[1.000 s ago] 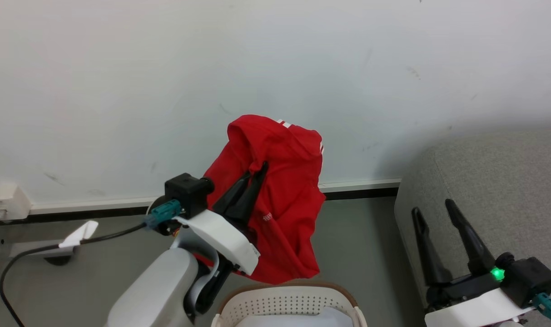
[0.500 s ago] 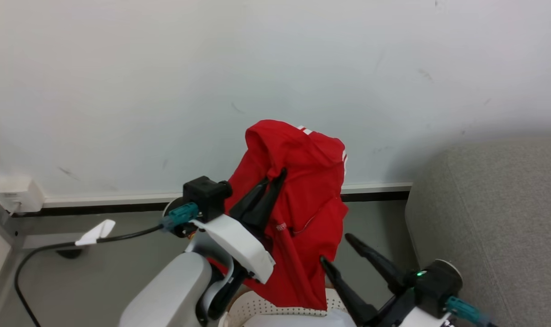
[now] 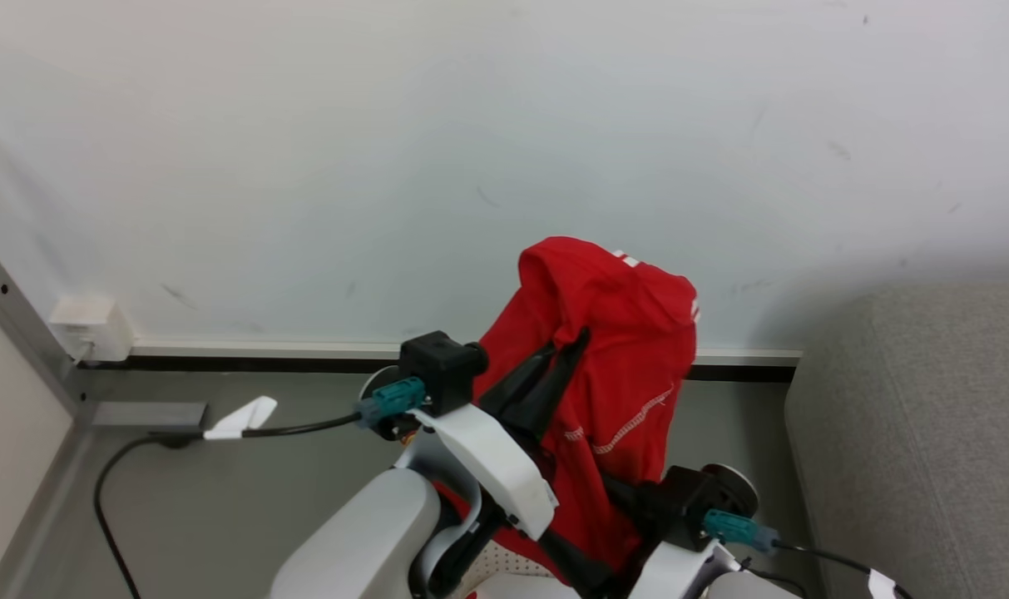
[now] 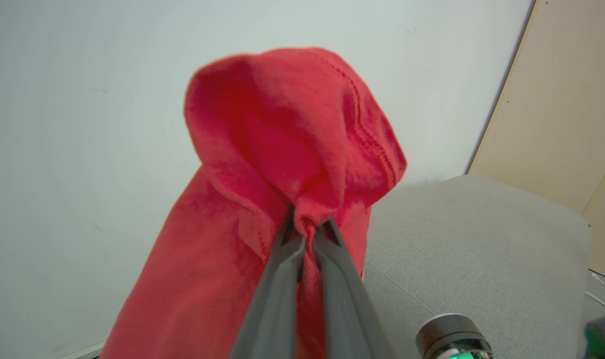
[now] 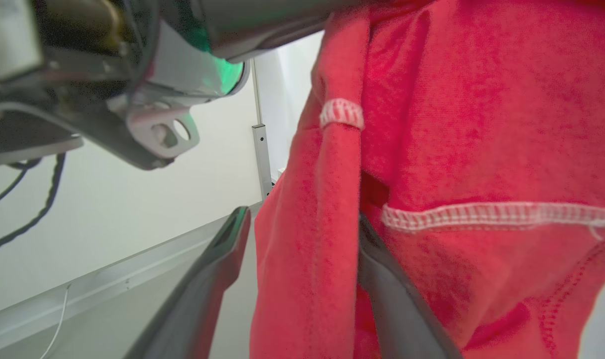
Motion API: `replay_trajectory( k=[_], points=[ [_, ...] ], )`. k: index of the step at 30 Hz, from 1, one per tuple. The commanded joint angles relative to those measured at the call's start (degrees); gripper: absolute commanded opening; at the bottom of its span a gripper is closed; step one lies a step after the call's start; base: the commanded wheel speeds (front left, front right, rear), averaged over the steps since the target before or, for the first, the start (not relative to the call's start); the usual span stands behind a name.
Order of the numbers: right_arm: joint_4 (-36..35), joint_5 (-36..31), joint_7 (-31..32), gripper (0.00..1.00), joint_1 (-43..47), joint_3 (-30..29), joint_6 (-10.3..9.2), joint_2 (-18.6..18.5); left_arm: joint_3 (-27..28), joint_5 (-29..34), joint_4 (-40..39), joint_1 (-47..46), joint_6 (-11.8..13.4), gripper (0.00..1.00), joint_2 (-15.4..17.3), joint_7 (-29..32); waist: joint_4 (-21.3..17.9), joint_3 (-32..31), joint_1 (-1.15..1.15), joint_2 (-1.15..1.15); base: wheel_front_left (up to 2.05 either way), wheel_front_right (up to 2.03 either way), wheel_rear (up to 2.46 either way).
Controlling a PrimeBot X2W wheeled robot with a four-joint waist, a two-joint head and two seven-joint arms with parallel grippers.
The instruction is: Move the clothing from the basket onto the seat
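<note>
Clothing (image 3: 612, 349) hanging, basket (image 3: 511, 566) largely hidden

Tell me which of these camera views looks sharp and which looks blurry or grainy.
Head view: evenly lit and sharp, the red garment crisp, no glare. Left wrist view: the left gripper, close to the lens, is soft. Right wrist view: grainy, fabric fairly sharp but the right gripper blurred, a green glow at top.
</note>
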Motion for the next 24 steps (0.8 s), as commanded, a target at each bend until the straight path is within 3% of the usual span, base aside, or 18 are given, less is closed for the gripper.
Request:
replay_trajectory(
  k=[1, 5, 10, 11, 12, 13, 20, 24],
  points=[
    [1.48, 0.82, 0.06, 1.00, -1.18, 0.93, -0.14, 0.41, -0.16, -0.89, 0.05, -0.51, -0.21, 0.00, -0.31, 0.07, 0.59, 0.10, 0.00, 0.00, 0.00, 0.00, 0.00],
    [8.05, 3.80, 0.05, 1.00, -3.61, 3.76, -0.14, 2.34, -1.22, -1.07, 0.08, -0.76, -0.57, 0.00, -1.53, 0.48, 1.85, 0.20, 0.00, 0.00, 0.00, 0.00, 0.00],
    [13.51, 6.17, 0.06, 1.00, -5.45, 3.06, -0.14, 4.55, -2.28, -1.62, -0.22, -1.06, -0.77, 0.00, -2.79, 0.87, 3.16, 0.33, 0.00, 0.00, 0.00, 0.00, 0.00],
    [14.38, 6.36, 0.06, 0.95, -5.61, 2.75, -0.14, 4.83, -2.45, -1.73, -0.30, -1.09, -0.79, 0.00, -2.99, 0.87, 3.36, 0.33, 0.00, 0.00, 0.00, 0.00, 0.00],
    [15.17, 6.57, 0.06, 0.18, -5.66, 2.51, -0.14, 5.12, -2.60, -1.87, -0.33, -1.11, -0.79, 0.00, -3.11, 0.89, 3.55, 0.31, 0.00, 0.00, 0.00, 0.00, 0.00],
    [15.80, 6.68, 0.05, 0.00, -5.75, 2.00, -0.14, 5.41, -2.67, -2.00, -0.30, -1.06, -0.75, 0.00, -3.16, 0.85, 3.65, 0.29, 0.00, 0.00, 0.00, 0.00, 0.00],
    [16.65, 4.12, 0.06, 0.00, -3.46, -4.41, -0.14, 5.38, -2.06, -2.55, 0.65, -0.16, -0.20, 0.00, -2.58, -0.08, 3.46, 0.13, 0.00, 0.00, 0.00, 0.00, 0.00],
    [14.20, 1.42, 0.05, 0.00, -0.35, -11.82, -0.14, 4.16, -1.76, -2.98, 0.91, 0.33, 0.19, 0.00, -2.48, -0.50, 2.79, -0.10, 0.00, 0.00, 0.00, 0.00, 0.00]
  ],
)
